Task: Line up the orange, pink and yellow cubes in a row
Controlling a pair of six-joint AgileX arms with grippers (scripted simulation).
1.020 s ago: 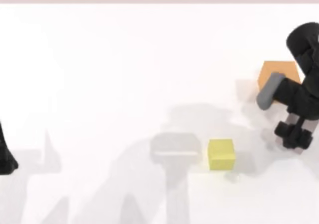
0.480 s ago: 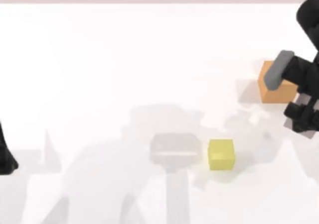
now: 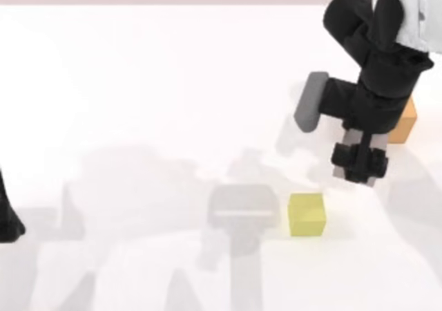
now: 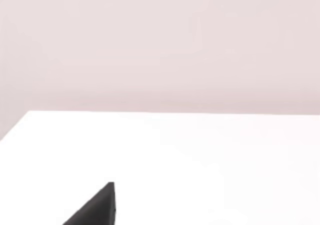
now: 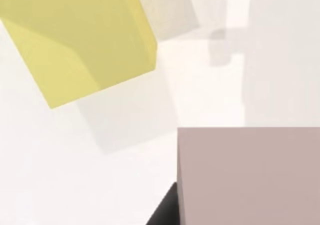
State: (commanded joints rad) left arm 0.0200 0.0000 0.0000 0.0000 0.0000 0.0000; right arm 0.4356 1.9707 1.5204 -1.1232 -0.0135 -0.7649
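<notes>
Moved: right gripper (image 3: 358, 164) has swung leftward, now covering most of the orange cube (image 3: 404, 121).
Grip: clamped on the pink cube (image 5: 250, 175).
Yellow cube (image 3: 306, 214): on table, near gripper.
Left arm (image 3: 8, 218): parked at left edge.

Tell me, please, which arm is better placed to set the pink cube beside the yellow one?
Right: its gripper holds the matte pink cube close to the matte yellow cube, while the left arm sits parked at the table's left edge.

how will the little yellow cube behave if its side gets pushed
The small matte yellow cube sits flat on the white table, so it will probably slide, not roll. Its squat, equal-sided shape makes tipping unlikely. Its flat faces look rigid and should suit a squeeze.
</notes>
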